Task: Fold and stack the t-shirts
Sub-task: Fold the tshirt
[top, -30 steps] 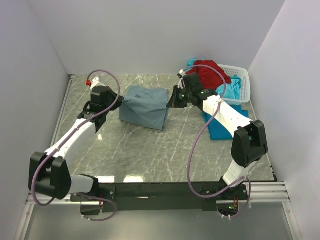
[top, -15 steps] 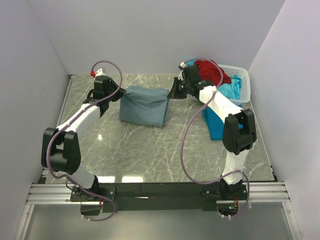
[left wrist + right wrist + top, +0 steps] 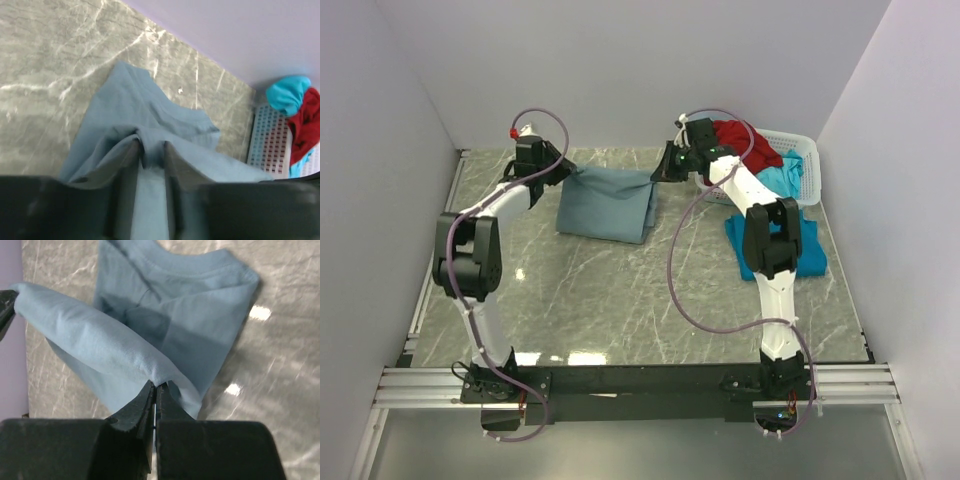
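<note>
One grey-blue t-shirt [image 3: 608,205] lies folded far-centre on the desk [image 3: 620,300], its far edge lifted by two tools: the left tool [image 3: 563,172] pinches the left corner, the right tool [image 3: 660,176] the right corner. Right of it, one red t-shirt [image 3: 745,140] fills one white basket [image 3: 808,150]. Turquoise cloth [image 3: 812,250], partly hidden by the right arm [image 3: 770,235], shows both in the basket and on the desk; whether it is one shirt or two is unclear.

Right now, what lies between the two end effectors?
The grey-blue t-shirt, its far edge spanning from left end effector to right end effector; the top view shows it.
</note>
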Action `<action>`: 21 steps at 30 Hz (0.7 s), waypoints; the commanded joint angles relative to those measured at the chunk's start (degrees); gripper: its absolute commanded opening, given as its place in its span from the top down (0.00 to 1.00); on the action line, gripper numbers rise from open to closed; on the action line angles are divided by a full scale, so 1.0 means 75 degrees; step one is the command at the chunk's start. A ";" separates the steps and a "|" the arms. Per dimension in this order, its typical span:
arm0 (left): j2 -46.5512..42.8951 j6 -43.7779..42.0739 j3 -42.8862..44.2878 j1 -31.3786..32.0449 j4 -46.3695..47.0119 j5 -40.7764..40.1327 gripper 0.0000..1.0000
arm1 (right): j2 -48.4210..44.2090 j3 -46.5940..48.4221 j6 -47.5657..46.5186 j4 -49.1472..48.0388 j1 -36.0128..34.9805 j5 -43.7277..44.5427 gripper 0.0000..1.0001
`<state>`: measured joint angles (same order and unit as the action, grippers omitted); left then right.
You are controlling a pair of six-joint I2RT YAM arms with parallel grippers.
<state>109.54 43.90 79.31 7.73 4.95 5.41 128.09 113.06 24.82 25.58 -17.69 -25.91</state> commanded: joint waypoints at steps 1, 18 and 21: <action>0.0534 -0.0111 0.0744 -0.0116 0.0244 0.0462 0.66 | 0.0416 0.0593 0.0265 -0.0479 0.0214 -0.0436 1.00; 0.1192 -0.0557 0.1802 -0.0046 -0.0298 0.1527 0.09 | -0.0238 -0.0201 -0.0368 -0.0961 -0.0136 -0.0703 0.11; 0.1250 -0.0229 0.1252 0.0001 -0.0122 0.1915 0.09 | -0.0637 -0.1559 0.0089 -0.2025 -0.0464 -0.1395 0.10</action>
<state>119.50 40.38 91.57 7.09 1.69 14.31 127.90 107.33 24.21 17.30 -18.20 -30.50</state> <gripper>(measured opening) 0.912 0.895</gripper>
